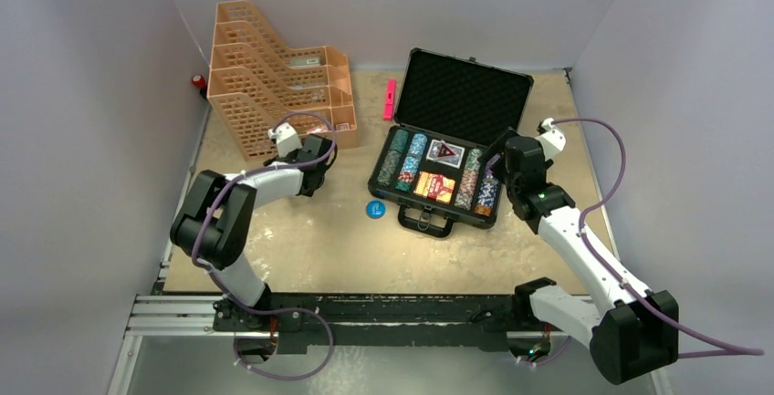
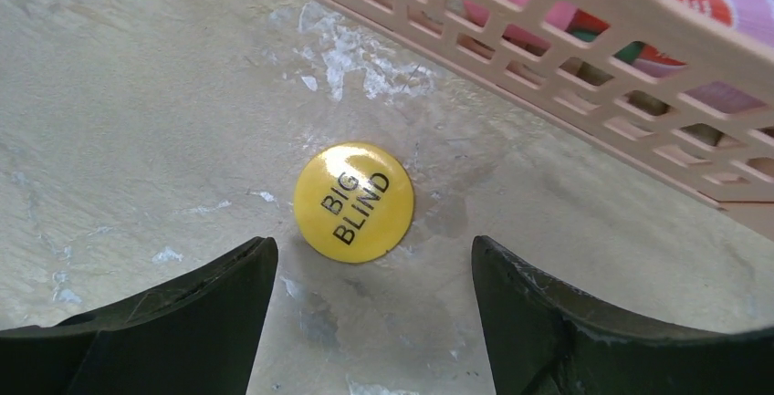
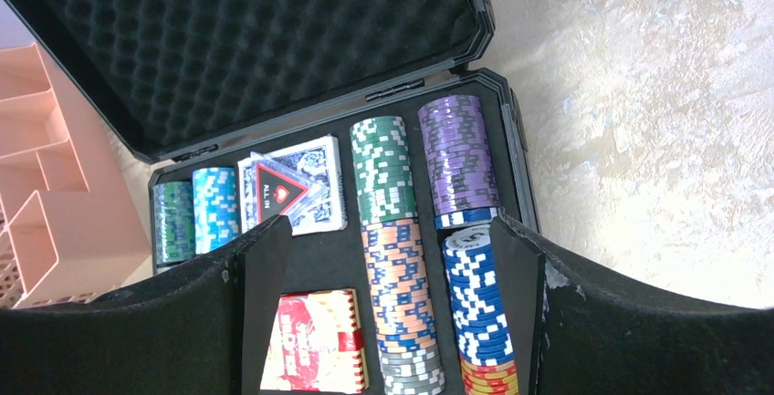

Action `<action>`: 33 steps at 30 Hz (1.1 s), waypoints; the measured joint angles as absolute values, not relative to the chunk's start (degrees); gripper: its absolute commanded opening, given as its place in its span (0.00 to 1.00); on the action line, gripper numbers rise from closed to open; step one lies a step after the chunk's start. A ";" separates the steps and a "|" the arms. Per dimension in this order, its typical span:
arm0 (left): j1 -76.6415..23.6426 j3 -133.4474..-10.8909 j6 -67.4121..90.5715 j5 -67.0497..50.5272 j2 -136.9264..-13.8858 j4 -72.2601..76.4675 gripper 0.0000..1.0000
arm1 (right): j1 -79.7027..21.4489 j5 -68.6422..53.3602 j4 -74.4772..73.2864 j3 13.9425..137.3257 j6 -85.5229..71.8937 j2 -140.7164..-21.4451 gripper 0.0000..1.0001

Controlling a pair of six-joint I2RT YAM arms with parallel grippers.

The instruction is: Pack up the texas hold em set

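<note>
The left tool [image 2: 374, 263] was released, its two dark fingers [image 2: 205, 308] spread wide over the tabletop [image 2: 137, 94]. A yellow Big Blind button [image 2: 354, 201] lay flat on the bare surface just ahead of the gap between them, and neither finger touched it. Close behind the button ran the latticed wall of the peach organizer [image 2: 584, 76]. The coloured things inside it were too blurred to name. From overhead, this tool sat by the organizer's near corner, and the button was hidden beneath it.

The right tool [image 3: 392, 231] was likewise released and held nothing. Its fingers [image 3: 265, 267] framed the open case [image 3: 507, 140], which lay right of centre on the tabletop with its foam-lined lid [image 3: 246, 39] tipped back.

Inside, chip rows filled the outer channels. Dark green chips [image 3: 173, 222] and light blue chips [image 3: 214, 208] sat on the organizer side. Green chips [image 3: 383, 171], purple chips [image 3: 456, 153], orange chips [image 3: 402, 276] and blue-and-white chips [image 3: 475, 295] sat on the other. Between them rested a blue card deck [image 3: 315, 222] with a clear All In triangle [image 3: 278, 192] lying on it, and nearer the handle a red card deck [image 3: 315, 340].

A blue disc [image 1: 375, 209] lay on the tabletop near the case's front left corner, apart from it, its print too small to read. A pink marker [image 1: 390, 98] lay beside the lid's left edge.
</note>
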State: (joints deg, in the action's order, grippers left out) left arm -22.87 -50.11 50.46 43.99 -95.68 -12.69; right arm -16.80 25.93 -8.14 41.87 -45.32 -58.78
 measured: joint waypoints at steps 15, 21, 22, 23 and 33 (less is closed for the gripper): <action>-20.16 -50.11 53.78 45.12 -100.68 -8.10 0.58 | -16.80 25.98 -8.14 41.89 -44.73 -58.94 0.82; -19.81 -50.35 54.28 45.65 -100.97 -8.19 0.43 | -16.80 26.00 -8.16 41.89 -44.75 -58.92 0.82; -19.79 -50.46 54.24 45.58 -100.97 -8.38 0.42 | -16.80 26.00 -8.16 41.89 -44.77 -58.92 0.82; -19.77 -50.50 54.30 45.52 -100.97 -8.51 0.42 | -16.80 26.00 -8.16 41.89 -44.80 -58.92 0.82; -27.62 -54.02 52.29 44.18 -95.77 -17.50 0.42 | -16.80 26.02 -8.16 41.89 -44.80 -58.87 0.82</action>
